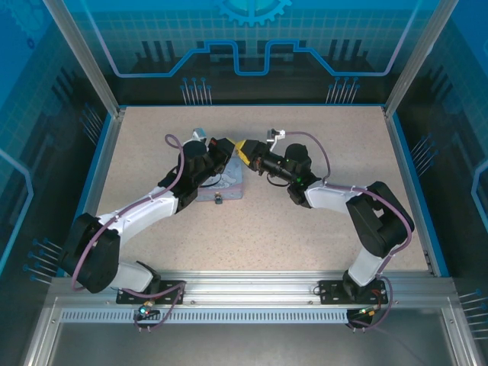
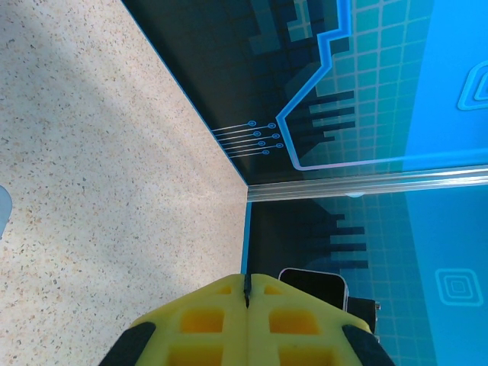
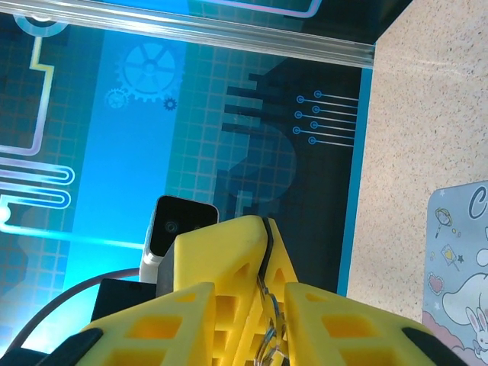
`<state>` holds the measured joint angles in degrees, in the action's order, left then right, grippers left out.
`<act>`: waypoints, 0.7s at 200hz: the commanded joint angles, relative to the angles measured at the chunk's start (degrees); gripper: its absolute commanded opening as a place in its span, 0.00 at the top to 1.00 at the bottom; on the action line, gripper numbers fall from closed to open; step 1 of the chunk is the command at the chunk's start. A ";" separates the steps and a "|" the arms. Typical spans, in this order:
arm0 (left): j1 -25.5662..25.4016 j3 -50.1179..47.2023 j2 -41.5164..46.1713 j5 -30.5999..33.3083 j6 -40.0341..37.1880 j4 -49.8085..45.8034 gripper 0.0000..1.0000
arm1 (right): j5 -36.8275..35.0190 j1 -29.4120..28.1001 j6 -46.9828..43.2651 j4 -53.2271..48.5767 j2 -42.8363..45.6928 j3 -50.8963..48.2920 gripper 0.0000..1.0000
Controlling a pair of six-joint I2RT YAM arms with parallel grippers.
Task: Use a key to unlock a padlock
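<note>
1. Left gripper (image 2: 246, 279): yellow fingers pressed flat together, with a dark sliver pinched at their seam near the tips. We take it for the key (image 2: 246, 291), held there so its end can reach a keyhole.
2. Right gripper (image 3: 255, 305): partly open and opening, around a thin metal loop. We read this as the key's split ring.
3. The grippers meet tip to tip over the far edge of the tin (image 1: 231, 185), raised off the table (image 1: 305, 229). Presumably only the left arm has a grip now.
4. Count: two arms, two grippers, one key, one padlock, one tin. One small dark item (image 1: 218, 200) sits at the tin's near edge, likely the padlock.
</note>
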<state>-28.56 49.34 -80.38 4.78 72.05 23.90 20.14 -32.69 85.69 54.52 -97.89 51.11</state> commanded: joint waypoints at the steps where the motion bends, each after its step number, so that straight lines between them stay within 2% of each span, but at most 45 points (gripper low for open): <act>1: -0.25 0.23 1.58 1.28 -0.78 1.41 1.00 | 0.19 0.00 -2.23 -1.38 0.39 0.26 0.66; 17: -0.22 0.28 1.79 1.33 -0.84 1.33 1.00 | -0.25 0.46 -4.47 -5.11 1.65 0.15 0.47; 27: -0.25 0.41 1.87 1.29 -0.95 1.15 1.00 | -0.71 0.90 -6.00 -6.53 2.59 -0.28 0.42; 71: -0.24 0.40 1.83 1.22 -0.86 1.06 1.00 | -0.05 2.58 -7.32 -6.43 4.32 -0.40 0.41; 140: -0.26 0.63 2.07 1.03 -1.02 0.54 1.00 | 1.27 3.33 -11.09 -11.56 4.22 3.88 0.42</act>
<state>-28.56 49.34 -80.07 4.78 72.03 23.88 20.18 -30.17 77.03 44.64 -94.37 52.14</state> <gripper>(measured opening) 0.054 0.581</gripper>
